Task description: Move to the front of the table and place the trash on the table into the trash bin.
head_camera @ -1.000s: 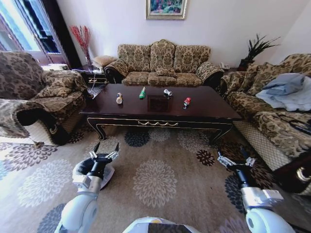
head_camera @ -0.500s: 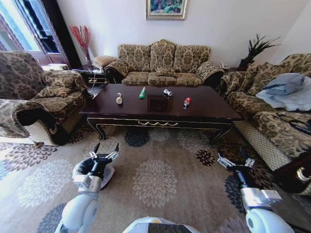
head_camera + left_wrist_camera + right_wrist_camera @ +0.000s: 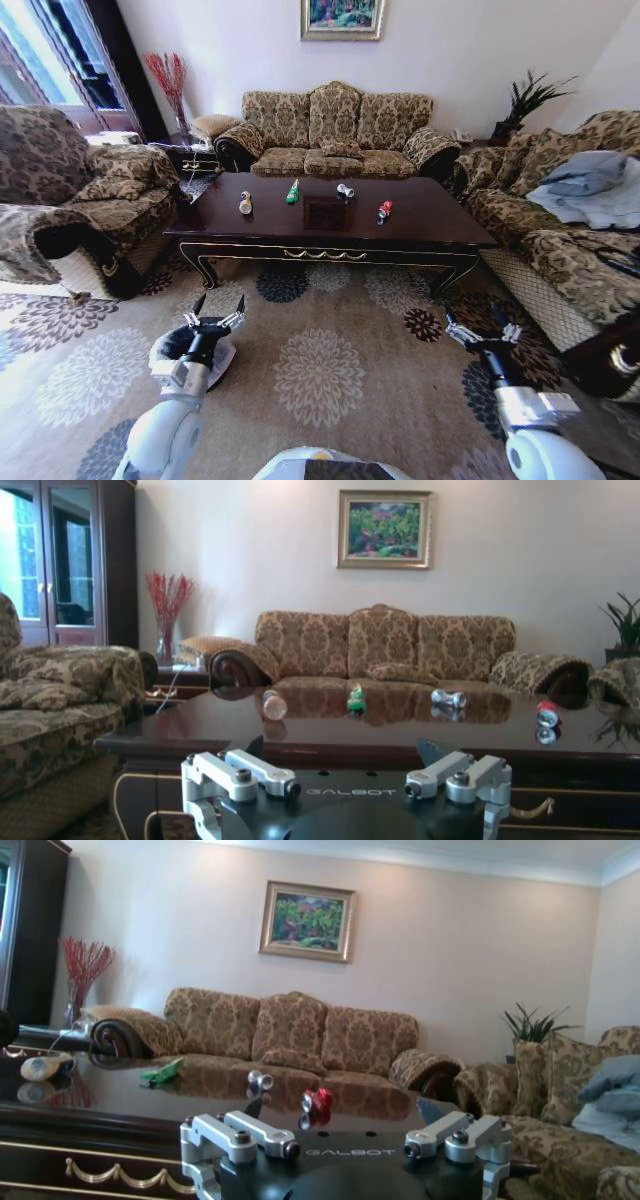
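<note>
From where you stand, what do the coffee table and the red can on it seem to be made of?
The coffee table looks like dark wood with a glossy lacquer: its top mirrors the sofa, and gold ornament trims its apron. The red can seems metal, judging by its silvery end, though it is too small to be sure.

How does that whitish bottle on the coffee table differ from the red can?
The bottle is pale with a blue cap; the red can is bright red with a silvery end. The bottle lies toward the table's left end, the red can right of centre. Both are small, lie on the glossy top, and neither gripper touches them.
</note>
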{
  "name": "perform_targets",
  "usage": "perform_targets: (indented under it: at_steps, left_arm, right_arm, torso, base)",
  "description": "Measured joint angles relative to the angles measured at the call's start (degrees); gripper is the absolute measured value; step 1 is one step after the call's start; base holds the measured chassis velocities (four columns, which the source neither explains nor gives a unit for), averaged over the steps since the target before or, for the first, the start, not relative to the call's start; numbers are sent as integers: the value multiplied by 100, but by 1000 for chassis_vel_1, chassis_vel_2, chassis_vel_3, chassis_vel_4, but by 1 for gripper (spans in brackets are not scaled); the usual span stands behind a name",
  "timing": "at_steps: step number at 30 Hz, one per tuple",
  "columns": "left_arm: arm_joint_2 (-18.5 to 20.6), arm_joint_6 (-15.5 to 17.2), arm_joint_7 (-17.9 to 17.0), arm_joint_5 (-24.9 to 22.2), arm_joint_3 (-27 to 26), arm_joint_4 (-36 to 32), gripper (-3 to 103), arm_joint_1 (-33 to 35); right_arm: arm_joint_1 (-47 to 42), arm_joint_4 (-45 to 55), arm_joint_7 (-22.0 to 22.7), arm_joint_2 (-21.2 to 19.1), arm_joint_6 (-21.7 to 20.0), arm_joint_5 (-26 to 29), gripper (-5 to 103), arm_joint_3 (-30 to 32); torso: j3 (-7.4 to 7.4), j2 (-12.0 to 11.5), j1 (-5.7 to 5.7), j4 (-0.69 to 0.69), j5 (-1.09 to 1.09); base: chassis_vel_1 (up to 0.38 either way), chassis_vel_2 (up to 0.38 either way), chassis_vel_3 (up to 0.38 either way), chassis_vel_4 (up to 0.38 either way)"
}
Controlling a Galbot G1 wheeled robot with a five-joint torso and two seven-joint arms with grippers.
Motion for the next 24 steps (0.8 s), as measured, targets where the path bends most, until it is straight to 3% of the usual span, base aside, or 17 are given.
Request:
perform_targets:
  at_steps: [15,24]
  left_arm:
    - [-19,-18,9,0,9,-46,100,31]
    - [-48,0,25,126,11,-69,100,65]
  right_arm:
    - [-49,48,16,58,57,-190,100,-16]
    - [-76,54,22,85,79,-238,100,-50]
  torso:
    - [0,0,0,0,1]
    - [0,0,0,0,-2]
  base:
    - [23,17,-18,-16]
    - [187,198,-210,-197]
